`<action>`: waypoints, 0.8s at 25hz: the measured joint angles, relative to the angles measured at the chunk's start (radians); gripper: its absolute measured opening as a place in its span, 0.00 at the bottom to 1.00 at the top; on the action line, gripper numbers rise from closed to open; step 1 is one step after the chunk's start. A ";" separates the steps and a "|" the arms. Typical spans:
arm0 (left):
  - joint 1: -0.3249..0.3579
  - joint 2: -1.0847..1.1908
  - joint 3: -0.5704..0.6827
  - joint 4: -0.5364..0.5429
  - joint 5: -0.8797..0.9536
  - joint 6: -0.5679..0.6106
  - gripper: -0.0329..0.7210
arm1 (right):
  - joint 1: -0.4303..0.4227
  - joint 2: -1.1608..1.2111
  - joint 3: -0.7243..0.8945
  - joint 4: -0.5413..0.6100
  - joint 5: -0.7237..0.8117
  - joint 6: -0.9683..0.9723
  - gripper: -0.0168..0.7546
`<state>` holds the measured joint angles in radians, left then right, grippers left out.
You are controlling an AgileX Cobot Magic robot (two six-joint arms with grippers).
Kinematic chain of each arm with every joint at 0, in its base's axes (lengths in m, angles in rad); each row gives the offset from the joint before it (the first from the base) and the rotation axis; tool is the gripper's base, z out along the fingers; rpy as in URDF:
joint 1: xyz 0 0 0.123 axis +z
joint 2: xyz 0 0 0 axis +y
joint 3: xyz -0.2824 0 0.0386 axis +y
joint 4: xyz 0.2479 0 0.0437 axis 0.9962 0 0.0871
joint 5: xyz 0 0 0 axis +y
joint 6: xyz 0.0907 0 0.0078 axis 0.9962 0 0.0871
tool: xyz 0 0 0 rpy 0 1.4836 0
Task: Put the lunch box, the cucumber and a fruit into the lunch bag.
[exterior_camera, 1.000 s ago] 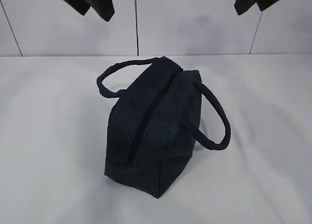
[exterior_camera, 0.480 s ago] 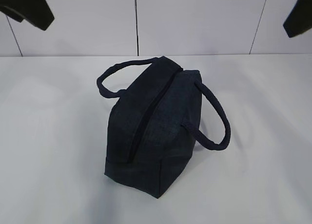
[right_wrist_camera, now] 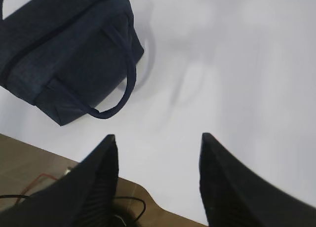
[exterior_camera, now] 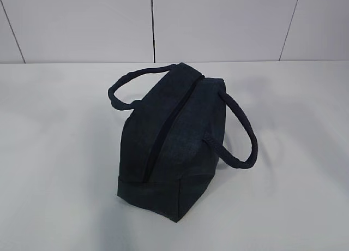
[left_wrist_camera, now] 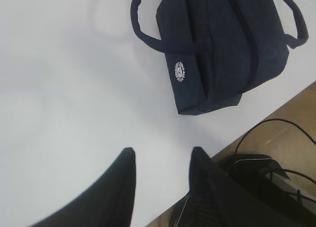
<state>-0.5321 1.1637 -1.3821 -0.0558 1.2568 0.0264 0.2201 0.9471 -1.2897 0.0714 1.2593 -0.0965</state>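
Note:
The dark navy lunch bag (exterior_camera: 172, 142) stands in the middle of the white table (exterior_camera: 54, 153), zipper shut, its two loop handles splayed to the sides. It also shows in the left wrist view (left_wrist_camera: 222, 49) and the right wrist view (right_wrist_camera: 64, 54). My left gripper (left_wrist_camera: 161, 155) is open and empty, high above the table's front edge, well away from the bag. My right gripper (right_wrist_camera: 158, 138) is open and empty, also high over the front edge. Neither gripper shows in the exterior view. The lunch box, the cucumber and the fruit are out of view.
Beyond the table's front edge lie a brown floor and black cables (left_wrist_camera: 266, 153), also seen in the right wrist view (right_wrist_camera: 123, 207). A white panelled wall (exterior_camera: 218, 22) stands behind the table.
Both grippers, hanging at the top of the exterior view a second ago, have moved outward and up and have left that view. The bag has not moved.

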 joint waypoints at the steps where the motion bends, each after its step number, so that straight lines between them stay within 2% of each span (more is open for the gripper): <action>1: 0.000 -0.024 0.012 0.000 0.000 0.000 0.36 | 0.000 -0.039 0.002 0.000 0.000 0.000 0.54; 11: 0.000 -0.266 0.213 -0.001 -0.025 0.000 0.36 | 0.000 -0.386 0.082 0.000 0.011 -0.006 0.54; 20: 0.000 -0.560 0.466 -0.001 -0.148 0.000 0.36 | 0.000 -0.566 0.338 -0.013 0.013 -0.012 0.54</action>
<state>-0.5321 0.6035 -0.9161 -0.0566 1.1085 0.0264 0.2201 0.3809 -0.9514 0.0580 1.2723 -0.1088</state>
